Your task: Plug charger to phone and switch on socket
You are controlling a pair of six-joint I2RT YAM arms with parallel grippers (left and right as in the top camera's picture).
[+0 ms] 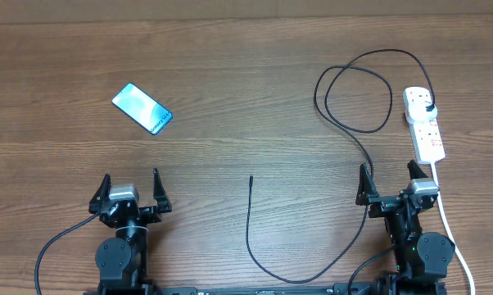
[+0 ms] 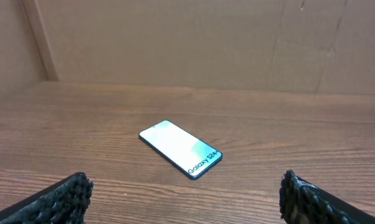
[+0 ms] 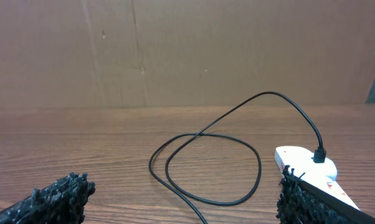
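Note:
The phone lies face up on the wooden table at the far left, screen blue-cyan; it also shows in the left wrist view, ahead of my open, empty left gripper. The black charger cable is plugged into the white socket strip at the right, loops on the table, passes under my right arm and ends with its connector tip at mid-table. My right gripper is open and empty, just in front of the loop and the socket.
The socket's white cord runs down the right side past my right arm. A brown cardboard wall stands behind the table's far edge.

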